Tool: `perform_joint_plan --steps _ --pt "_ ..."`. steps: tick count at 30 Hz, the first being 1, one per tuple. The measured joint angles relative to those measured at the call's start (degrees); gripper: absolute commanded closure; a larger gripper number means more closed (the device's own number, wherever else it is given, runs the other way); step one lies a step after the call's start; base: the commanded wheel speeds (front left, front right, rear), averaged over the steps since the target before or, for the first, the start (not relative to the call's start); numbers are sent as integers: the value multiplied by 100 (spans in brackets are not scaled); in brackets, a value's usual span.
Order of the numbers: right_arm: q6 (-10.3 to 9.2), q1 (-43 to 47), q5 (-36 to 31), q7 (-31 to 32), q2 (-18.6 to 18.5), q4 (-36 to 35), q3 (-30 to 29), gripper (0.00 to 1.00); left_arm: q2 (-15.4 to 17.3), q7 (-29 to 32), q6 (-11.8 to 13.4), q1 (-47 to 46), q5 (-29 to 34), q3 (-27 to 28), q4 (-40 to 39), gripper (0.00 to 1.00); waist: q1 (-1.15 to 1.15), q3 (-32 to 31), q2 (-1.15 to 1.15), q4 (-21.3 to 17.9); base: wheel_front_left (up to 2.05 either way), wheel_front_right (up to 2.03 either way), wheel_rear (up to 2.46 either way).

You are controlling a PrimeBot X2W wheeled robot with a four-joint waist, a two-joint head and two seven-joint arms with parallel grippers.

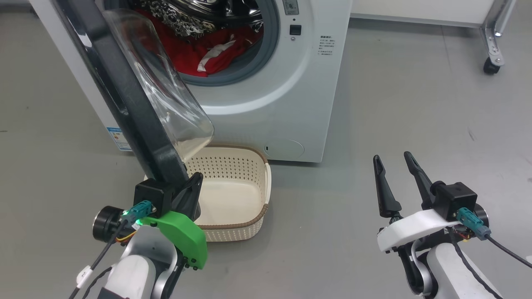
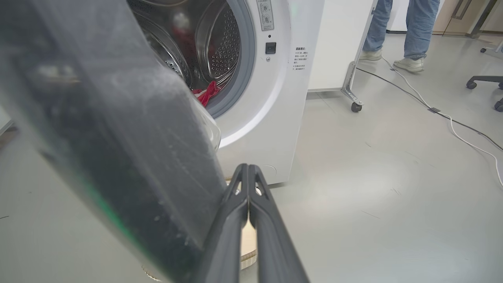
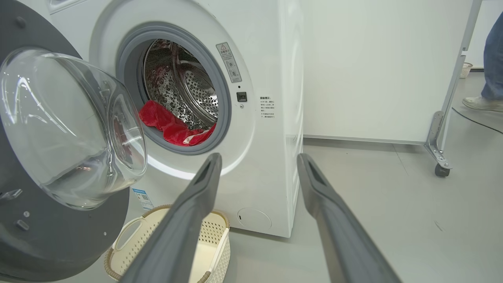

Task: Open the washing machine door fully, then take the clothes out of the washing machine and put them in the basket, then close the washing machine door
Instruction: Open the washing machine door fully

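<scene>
Pressed together, the left gripper [image 2: 248, 168] sits at the washing machine door [image 1: 124, 95] edge; the right gripper [image 1: 392, 157] spread over open floor [image 1: 415, 104].

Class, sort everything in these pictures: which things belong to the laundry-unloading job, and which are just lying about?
Job: door, clothes, washing machine, basket, left gripper, right gripper.

Lying about: cable, wheeled stand, chair base, person's legs.

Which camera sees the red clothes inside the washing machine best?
The head view: the clothes look biggest there, white trim showing. The right wrist view shows them smaller. The left wrist view catches a red scrap beside the washing machine door.
</scene>
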Motion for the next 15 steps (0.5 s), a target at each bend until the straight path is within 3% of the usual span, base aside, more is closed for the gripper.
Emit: perform_joint_plan --steps 15 --pt "49 115 -20 0 29 12 -44 0 -26 -52 103 30 -12 -20 116 100 0 -98 0 683 0 0 0"
